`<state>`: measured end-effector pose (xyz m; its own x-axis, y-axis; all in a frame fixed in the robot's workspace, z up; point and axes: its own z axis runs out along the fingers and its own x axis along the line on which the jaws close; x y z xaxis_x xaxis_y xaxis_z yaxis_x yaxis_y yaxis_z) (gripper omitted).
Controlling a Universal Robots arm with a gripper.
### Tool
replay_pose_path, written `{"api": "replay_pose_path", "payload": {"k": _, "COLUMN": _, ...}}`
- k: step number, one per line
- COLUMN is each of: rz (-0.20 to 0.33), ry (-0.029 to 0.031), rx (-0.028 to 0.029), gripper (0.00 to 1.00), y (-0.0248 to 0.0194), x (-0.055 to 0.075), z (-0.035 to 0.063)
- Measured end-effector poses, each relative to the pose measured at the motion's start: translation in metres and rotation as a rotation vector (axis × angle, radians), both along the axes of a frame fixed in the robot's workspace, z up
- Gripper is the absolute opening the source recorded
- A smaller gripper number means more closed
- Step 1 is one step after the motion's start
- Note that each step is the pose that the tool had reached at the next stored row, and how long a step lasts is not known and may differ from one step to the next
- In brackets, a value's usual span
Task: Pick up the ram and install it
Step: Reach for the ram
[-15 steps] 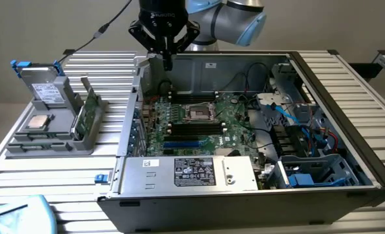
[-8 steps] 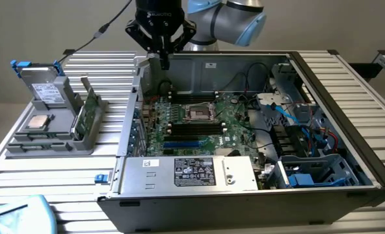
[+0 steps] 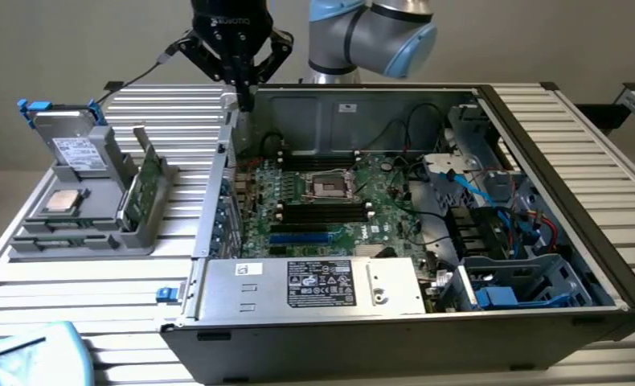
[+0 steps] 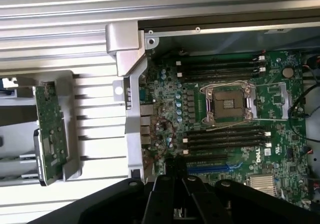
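While the gripper [image 3: 241, 102] points straight down over the computer case's [image 3: 403, 346] corner, fingers [image 4: 165, 194] pressed together, the wrist view shows memory slots [image 4: 222, 64].

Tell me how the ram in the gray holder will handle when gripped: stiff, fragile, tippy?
The ram looks like a thin flat board, so it is probably stiff and light. It stands on edge in the gray holder, so a sideways push may tilt it. Its exposed components suggest gripping the edges gently.
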<state>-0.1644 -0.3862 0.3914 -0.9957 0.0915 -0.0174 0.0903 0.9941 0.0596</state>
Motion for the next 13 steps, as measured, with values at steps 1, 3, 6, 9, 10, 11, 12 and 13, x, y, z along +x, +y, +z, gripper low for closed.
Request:
{"api": "replay_pose_path", "payload": {"k": 1, "rz": 0.000, "ry": 0.0000, "rx": 0.0000, "gripper": 0.11, "y": 0.0013, "x": -0.004, "z": -0.0001}}
{"api": "replay_pose_path", "payload": {"k": 3, "rz": 0.001, "ry": 0.0000, "rx": 0.0000, "gripper": 0.11, "y": 0.0043, "x": -0.013, "z": -0.0002}}
{"api": "replay_pose_path", "payload": {"k": 6, "rz": 0.001, "ry": 0.0000, "rx": 0.0000, "gripper": 0.11, "y": 0.0090, "x": -0.027, "z": -0.0005}}
{"api": "replay_pose_path", "payload": {"k": 9, "rz": 0.001, "ry": 0.0000, "rx": 0.0000, "gripper": 0.11, "y": 0.0132, "x": -0.040, "z": -0.0009}}
{"api": "replay_pose_path", "payload": {"k": 10, "rz": 0.001, "ry": 0.0000, "rx": 0.0000, "gripper": 0.11, "y": 0.0145, "x": -0.045, "z": -0.0012}}
{"api": "replay_pose_path", "payload": {"k": 11, "rz": 0.001, "ry": 0.0001, "rx": 0.0000, "gripper": 0.11, "y": 0.0158, "x": -0.050, "z": -0.0014}}
{"api": "replay_pose_path", "payload": {"k": 12, "rz": 0.001, "ry": 0.0001, "rx": 0.0000, "gripper": 0.11, "y": 0.0170, "x": -0.054, "z": -0.0018}}
{"api": "replay_pose_path", "payload": {"k": 13, "rz": 0.001, "ry": 0.0000, "rx": 0.0000, "gripper": 0.11, "y": 0.0180, "x": -0.059, "z": -0.0021}}
